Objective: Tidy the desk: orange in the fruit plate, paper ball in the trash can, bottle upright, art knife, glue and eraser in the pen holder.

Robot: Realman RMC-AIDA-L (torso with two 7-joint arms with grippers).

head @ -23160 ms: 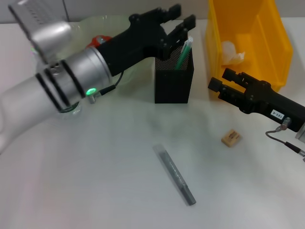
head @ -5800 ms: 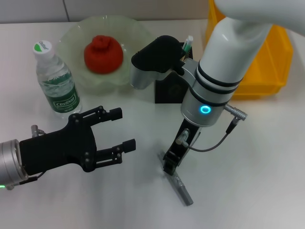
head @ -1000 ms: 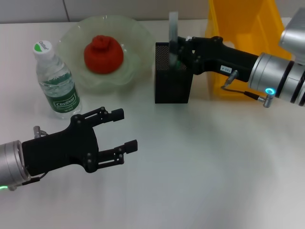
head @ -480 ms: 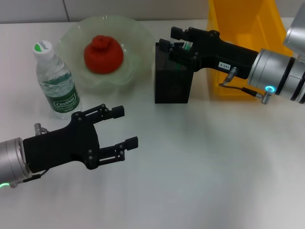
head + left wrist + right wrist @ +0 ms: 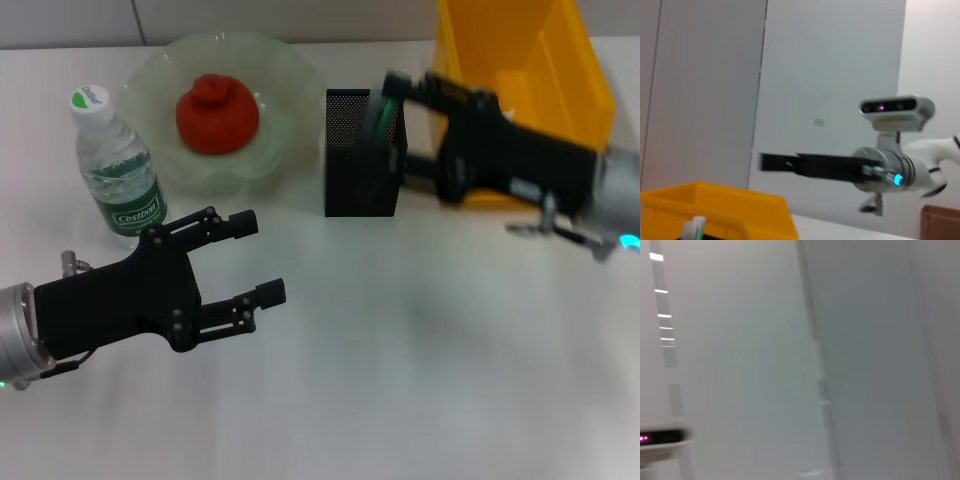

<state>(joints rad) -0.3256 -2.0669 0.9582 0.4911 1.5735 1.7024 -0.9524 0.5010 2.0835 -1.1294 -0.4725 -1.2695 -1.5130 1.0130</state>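
The orange [image 5: 217, 112] lies in the pale green fruit plate [image 5: 290, 70]. The water bottle [image 5: 115, 170] stands upright to the plate's left. The black mesh pen holder [image 5: 362, 180] holds a green-tipped stick [image 5: 375, 120]; the stick's tip also shows in the left wrist view [image 5: 696, 225]. My right gripper [image 5: 407, 125] is open and empty, just to the right of the holder's top. My left gripper [image 5: 258, 257] is open and empty over the table at the front left. The art knife is in the holder beside the stick. The eraser and paper ball are out of sight.
The yellow bin [image 5: 530, 50] stands at the back right, partly behind my right arm [image 5: 520, 165]. It also shows in the left wrist view [image 5: 715, 205], with the right arm [image 5: 840, 167] above it. The right wrist view shows mostly wall.
The right gripper held the art knife upright over the pen holder, lowered it in and let go. It is now rising away from the holder. The left arm moved down to the front left.
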